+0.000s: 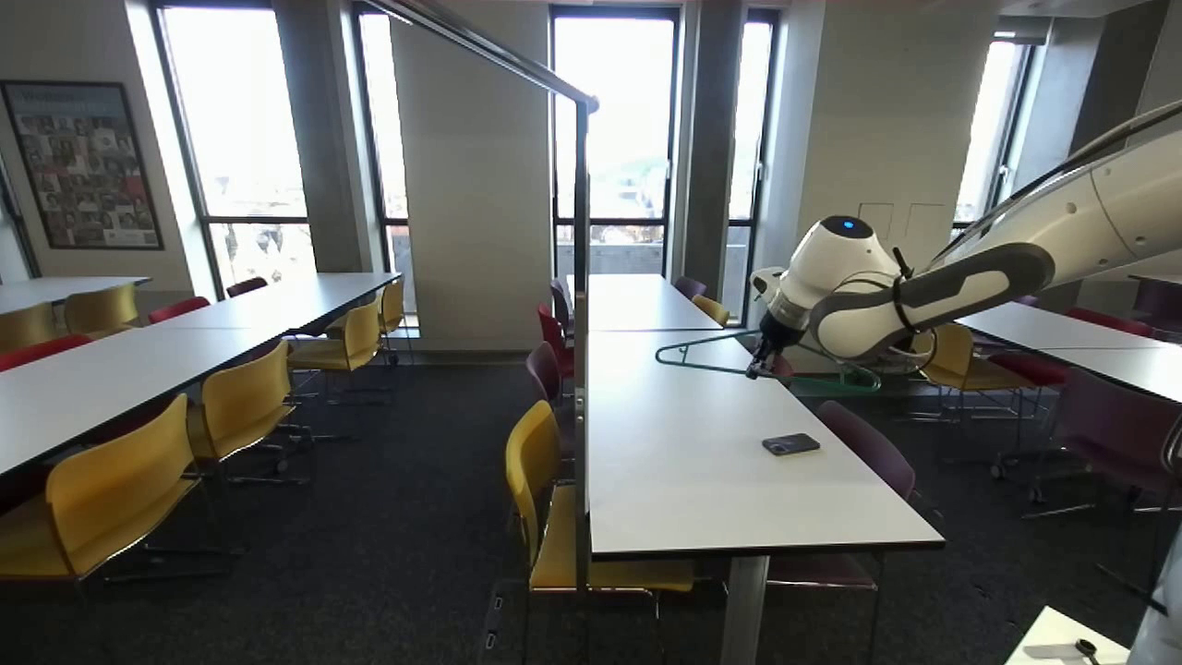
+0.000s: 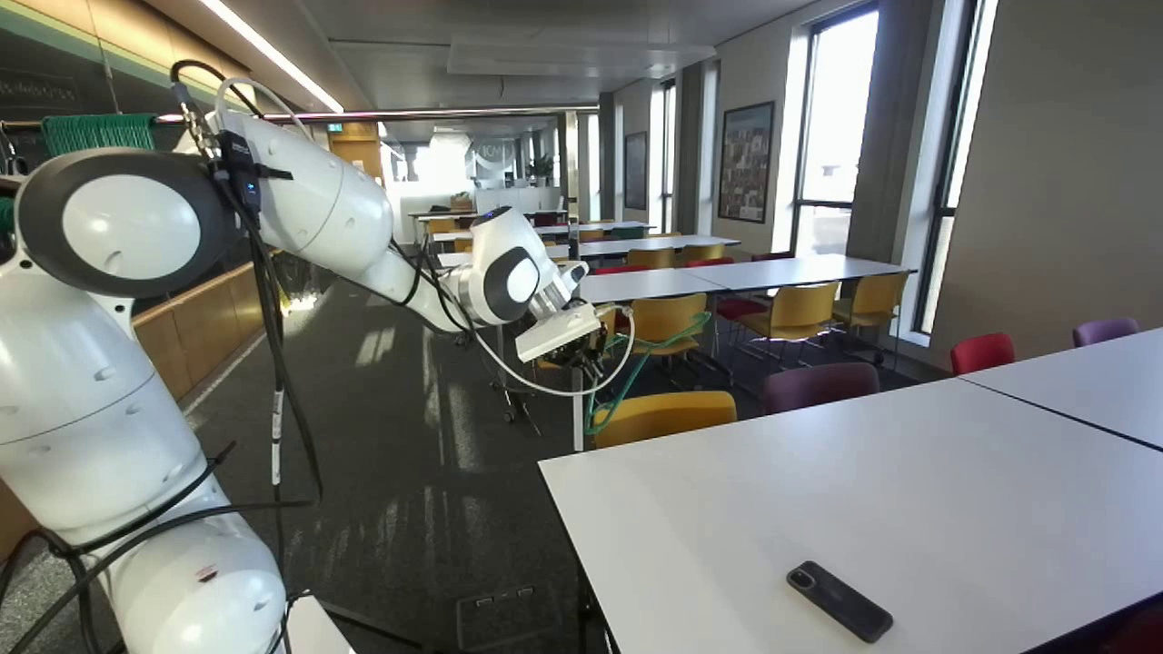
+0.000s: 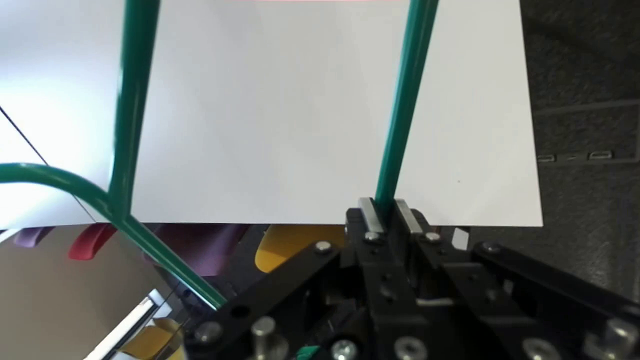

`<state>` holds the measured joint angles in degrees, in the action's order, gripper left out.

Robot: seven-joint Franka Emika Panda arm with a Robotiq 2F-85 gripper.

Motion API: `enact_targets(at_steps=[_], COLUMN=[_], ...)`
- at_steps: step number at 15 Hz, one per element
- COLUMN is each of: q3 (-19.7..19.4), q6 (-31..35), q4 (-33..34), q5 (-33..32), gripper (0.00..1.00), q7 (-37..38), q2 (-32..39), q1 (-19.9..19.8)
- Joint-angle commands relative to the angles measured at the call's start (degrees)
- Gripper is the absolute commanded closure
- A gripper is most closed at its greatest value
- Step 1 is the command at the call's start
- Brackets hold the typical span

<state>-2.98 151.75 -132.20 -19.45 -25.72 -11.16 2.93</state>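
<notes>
My gripper [image 3: 383,201] is shut on a thin green clothes hanger [image 3: 402,110], whose bar runs out from between the metal-edged fingertips. More of the hanger, a bend and a branching bar, fills the left of the wrist view. In an exterior view the hanger [image 1: 711,368] stretches out to both sides of the gripper [image 1: 757,369], held in the air, nearly level. Elsewhere it appears in front of yellow chairs, partly hidden by the gripper [image 2: 592,368] and a white cable. Behind it in the wrist view lies the white table [image 3: 275,125].
A dark phone [image 1: 790,444] lies on the table [image 1: 702,499]. A metal rail frame [image 1: 581,277] rises beside it, and several green hangers [image 2: 100,133] hang from the rail near the arm's base. A yellow chair [image 2: 668,418] and a purple chair [image 2: 822,386] stand along the table.
</notes>
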Motion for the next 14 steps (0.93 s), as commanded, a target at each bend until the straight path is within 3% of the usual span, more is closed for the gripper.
enact_targets(at_steps=[1, 5, 8, 14], q3=[0.16, -0.33, -0.39, 0.69], q6=[6.03, 1.99, -5.28, -16.14], q4=[-1.79, -0.36, 0.78, 2.87], q5=[2.91, 14.85, 22.17, 18.96], gripper=[0.97, 0.97, 0.97, 0.97], q7=[4.37, -1.76, -9.47, -14.57], q2=[0.06, 2.22, 3.29, 4.00], q1=[-1.05, 2.47, 4.03, 2.67])
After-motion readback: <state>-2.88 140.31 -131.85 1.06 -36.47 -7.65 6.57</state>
